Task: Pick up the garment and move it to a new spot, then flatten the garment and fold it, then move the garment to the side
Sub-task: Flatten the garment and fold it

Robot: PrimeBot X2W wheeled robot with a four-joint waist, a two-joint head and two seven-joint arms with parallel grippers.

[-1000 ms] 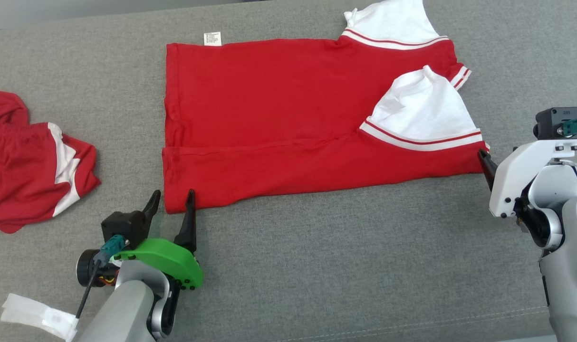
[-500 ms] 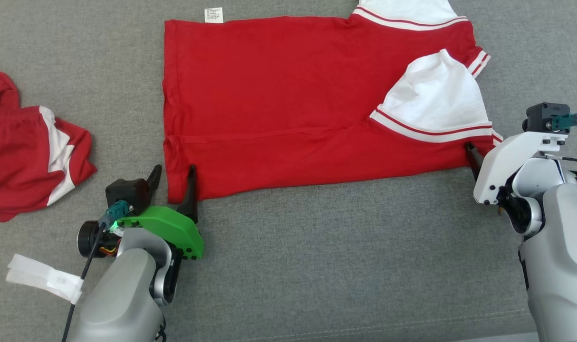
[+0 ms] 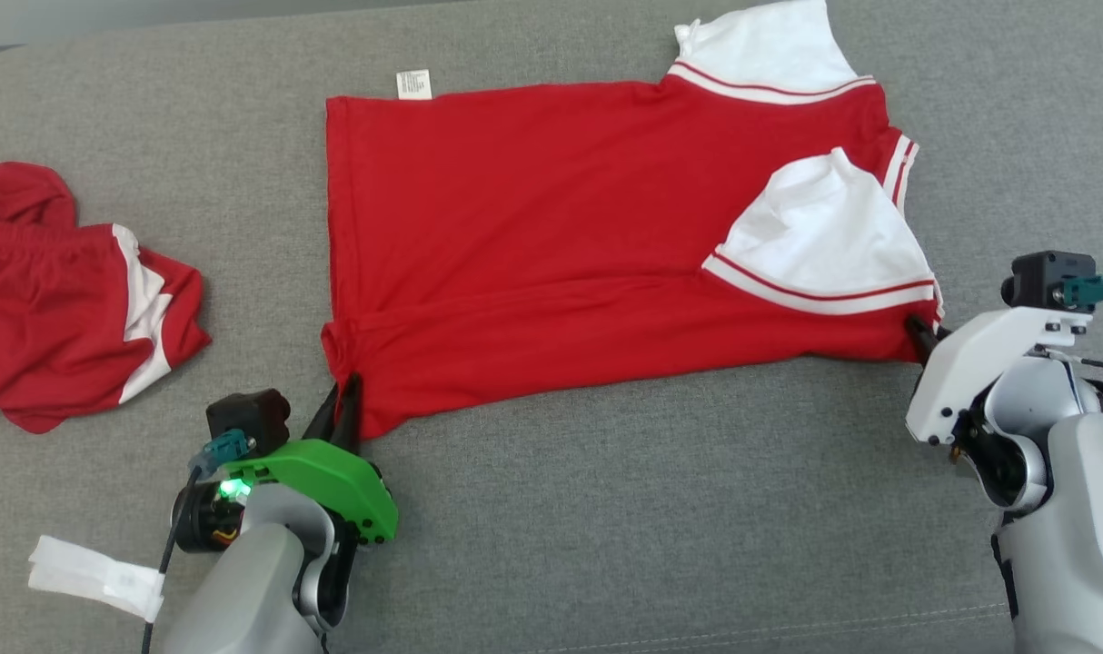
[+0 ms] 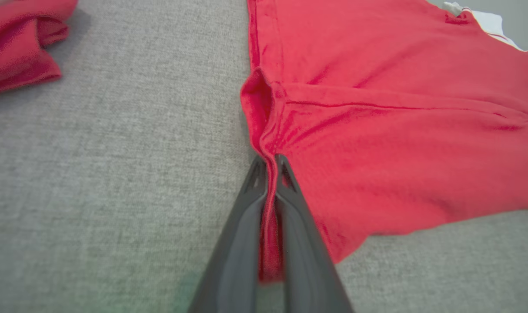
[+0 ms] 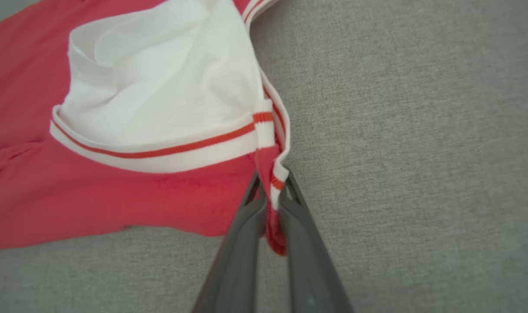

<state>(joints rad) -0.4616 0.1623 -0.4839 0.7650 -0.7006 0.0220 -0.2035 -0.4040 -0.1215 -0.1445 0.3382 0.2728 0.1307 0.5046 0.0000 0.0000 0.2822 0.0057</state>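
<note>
— Where's the garment [image 3: 561, 245]?
— Spread on the grey cushion [image 3: 651, 527], from the middle to the far edge.
— Left gripper [image 4: 270, 158]?
— Jaws pinched together on the garment's near left corner, with red cloth bunched between them.
— Right gripper [image 5: 272, 178]?
— Jaws also closed, nipping the striped trim at the near right corner.

From the lower left, the left gripper [image 3: 344, 392] points forward, its two dark fingers pressed together on the near hem corner of the garment [image 3: 561, 227] (green wrist housing [image 3: 333, 481] just behind them, grey forearm [image 3: 243, 590] below). The right gripper [image 3: 917, 327] sits at the right edge, white wrist housing [image 3: 969, 363] tilted, its fingers likewise pinched closed on a striped corner of it.
</note>
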